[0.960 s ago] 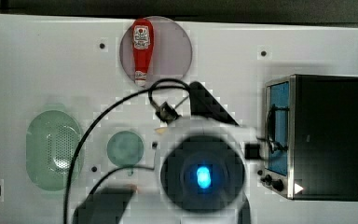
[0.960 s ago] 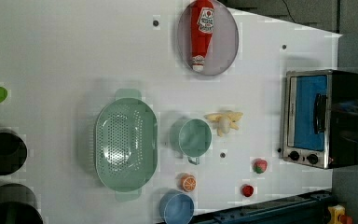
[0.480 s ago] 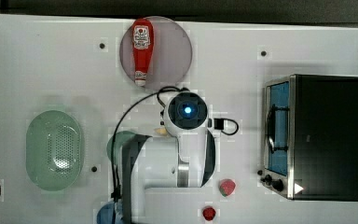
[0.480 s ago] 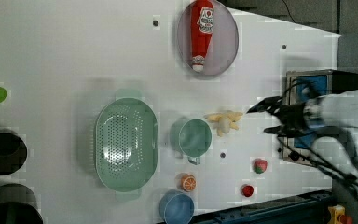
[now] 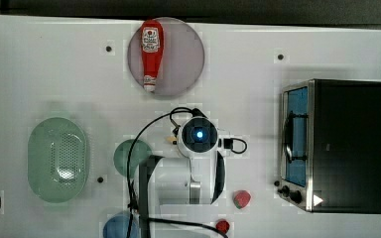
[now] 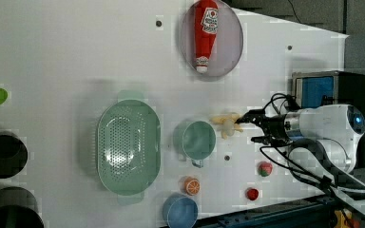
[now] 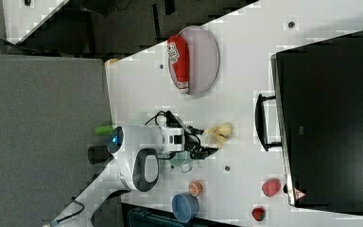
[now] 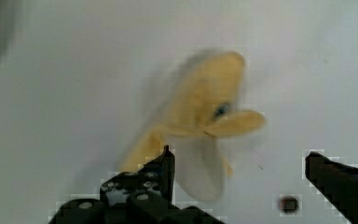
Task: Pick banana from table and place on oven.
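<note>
The banana (image 8: 205, 112) lies on the white table (image 5: 278, 99), its peel strips splayed; it also shows as the banana (image 6: 225, 124) beside the green cup and the banana (image 7: 219, 131). My gripper (image 8: 237, 156) hovers over it, open, one fingertip over a peel strip and the other well off to the side. From the left view's right the gripper (image 6: 247, 129) reaches in close to the fruit, holding nothing. The oven (image 5: 347, 144), with black top and blue glass door, stands at the top view's right, apart from the arm.
A ketchup bottle (image 5: 150, 53) lies on a round plate (image 5: 183, 54). A green colander (image 5: 58, 159), a green cup (image 6: 198, 140), a blue bowl (image 6: 179, 211), an orange slice (image 6: 191, 185) and a strawberry (image 5: 241, 199) sit around the arm.
The arm has come down over the table and settled above the banana. In the left view the gripper moved left toward the fruit, staying open.
</note>
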Robot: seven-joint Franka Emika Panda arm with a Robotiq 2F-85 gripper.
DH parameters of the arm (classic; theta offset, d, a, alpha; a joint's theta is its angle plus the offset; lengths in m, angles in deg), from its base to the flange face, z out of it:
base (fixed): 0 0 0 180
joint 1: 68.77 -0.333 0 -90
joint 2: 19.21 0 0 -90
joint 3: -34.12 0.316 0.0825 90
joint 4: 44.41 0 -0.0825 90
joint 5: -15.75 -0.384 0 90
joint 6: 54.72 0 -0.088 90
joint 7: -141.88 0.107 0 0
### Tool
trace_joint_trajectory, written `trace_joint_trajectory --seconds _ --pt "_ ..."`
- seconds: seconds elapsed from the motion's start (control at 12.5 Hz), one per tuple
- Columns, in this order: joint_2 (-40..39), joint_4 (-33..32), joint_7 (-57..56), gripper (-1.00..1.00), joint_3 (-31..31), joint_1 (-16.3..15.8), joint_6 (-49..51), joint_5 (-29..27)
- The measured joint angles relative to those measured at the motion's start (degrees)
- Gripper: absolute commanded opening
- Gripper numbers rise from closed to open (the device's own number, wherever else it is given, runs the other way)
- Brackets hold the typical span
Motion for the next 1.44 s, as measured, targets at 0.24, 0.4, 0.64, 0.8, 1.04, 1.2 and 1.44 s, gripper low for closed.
trace_joint_trajectory --seconds 0.24,0.4,0.64,0.8,1.04,1.2,1.44 --pt "-4.8 2.2 0.0 1.0 -1.2 -0.7 -5.9 0.5" --pt "-9.1 3.0 -0.1 1.0 -1.2 -0.9 -10.1 0.5" --pt "-10.6 -0.1 -0.1 0.18 0.3 -0.6 -11.8 -0.5" --pt "-10.3 0.1 -0.3 -0.28 0.9 -1.0 -12.3 0.1" --pt "-10.4 0.9 -0.3 -0.53 0.7 -1.6 -12.3 -1.8" --pt "-9.3 1.0 -0.3 -0.53 0.9 -0.8 -12.7 -1.4" --pt "-2.5 0.9 -0.3 -0.53 0.4 -0.9 -5.0 -0.6"
